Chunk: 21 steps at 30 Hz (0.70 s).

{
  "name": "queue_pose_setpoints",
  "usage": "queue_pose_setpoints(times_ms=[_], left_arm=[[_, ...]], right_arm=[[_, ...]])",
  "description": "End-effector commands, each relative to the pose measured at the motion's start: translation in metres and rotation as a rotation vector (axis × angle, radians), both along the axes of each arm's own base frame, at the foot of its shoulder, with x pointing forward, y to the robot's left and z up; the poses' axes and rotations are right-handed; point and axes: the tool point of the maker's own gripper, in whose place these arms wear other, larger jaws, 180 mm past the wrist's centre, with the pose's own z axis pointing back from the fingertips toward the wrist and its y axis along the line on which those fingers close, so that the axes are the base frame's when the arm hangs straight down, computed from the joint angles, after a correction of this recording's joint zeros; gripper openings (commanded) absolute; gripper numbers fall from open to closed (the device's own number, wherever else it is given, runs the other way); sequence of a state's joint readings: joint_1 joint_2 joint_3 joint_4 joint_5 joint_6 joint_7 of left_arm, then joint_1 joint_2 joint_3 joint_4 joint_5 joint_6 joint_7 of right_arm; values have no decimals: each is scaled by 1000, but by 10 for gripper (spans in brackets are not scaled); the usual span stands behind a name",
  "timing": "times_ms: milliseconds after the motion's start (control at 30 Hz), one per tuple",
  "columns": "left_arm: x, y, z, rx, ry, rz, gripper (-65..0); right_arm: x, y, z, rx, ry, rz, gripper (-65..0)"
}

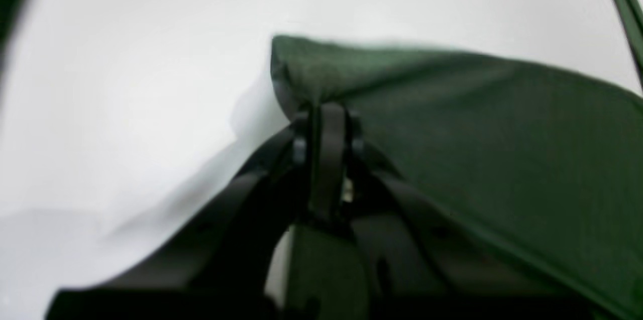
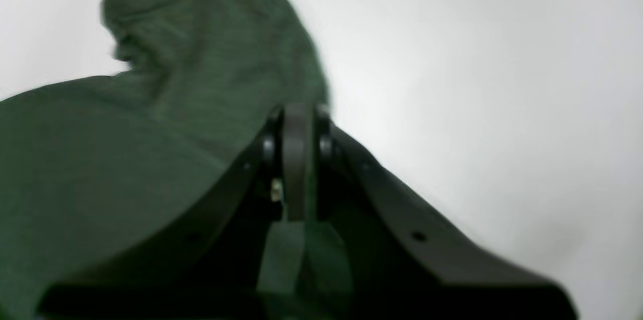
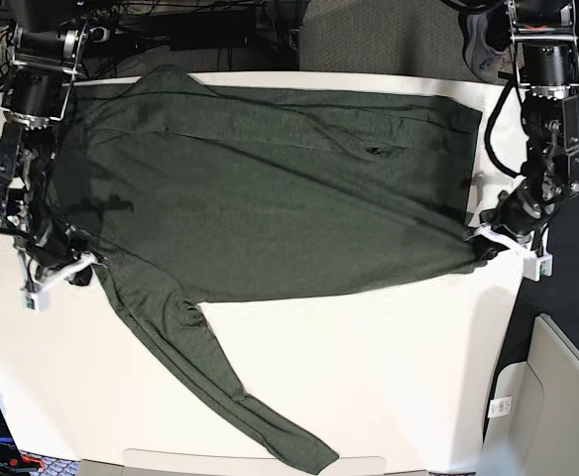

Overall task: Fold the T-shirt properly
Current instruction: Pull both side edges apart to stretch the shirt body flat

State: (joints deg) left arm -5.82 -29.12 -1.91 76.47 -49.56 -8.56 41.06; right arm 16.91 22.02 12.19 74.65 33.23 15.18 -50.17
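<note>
Two grippers are at work on a single garment. Going from left to right in the base view, the right gripper [image 3: 89, 266] comes first, low at the table's left side, its jaws pinched tight on the edge of the T-shirt [image 3: 270, 198] near where the long sleeve leaves the body. In its own wrist view the right gripper [image 2: 300, 109] has its black fingers [image 2: 296, 159] pressed together with green cloth caught between them, and the fabric runs away up and to the left. At the far right of the base view the left gripper [image 3: 480, 241] is likewise clamped shut on the garment's corner at the table's right edge; its wrist view shows the left gripper [image 1: 326, 109] biting a bunched corner of the T-shirt [image 1: 477, 134], which spreads off to the right.

The T-shirt lies spread across the upper half of the white table [image 3: 369, 377], stretched between the two grippers. It is dark heathered olive green, knit, mostly flat with shallow creases. One long sleeve trails diagonally down toward the table's lower edge, ending in a cuff.
</note>
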Motion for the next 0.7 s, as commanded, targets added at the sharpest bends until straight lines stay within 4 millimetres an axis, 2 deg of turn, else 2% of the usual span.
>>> queue_pose_setpoints(times_ms=[0, 100, 233, 400, 467, 567, 667], left_arm=[[11, 4, 22, 14, -67, -4, -649], [4, 6, 28, 21, -84, -2, -649], [-3, -1, 34, 30, -101, -24, -649], [-7, -4, 33, 32, -98, -31, -649], [-8, -4, 31, 32, -93, -31, -649], [-10, -5, 28, 31, -86, -33, -649], [-11, -5, 28, 31, -84, -33, -649]], right_arm=[[10, -11, 28, 1, -73, -7, -643], [3, -14, 26, 45, -63, -19, -643], [-4, -17, 35, 58, -87, -16, -643], [-3, -19, 34, 33, -85, -21, -640], [3, -19, 33, -6, -79, -26, -612], [13, -18, 31, -84, -64, -38, -508], [24, -9, 29, -164, -46, -14, -418]])
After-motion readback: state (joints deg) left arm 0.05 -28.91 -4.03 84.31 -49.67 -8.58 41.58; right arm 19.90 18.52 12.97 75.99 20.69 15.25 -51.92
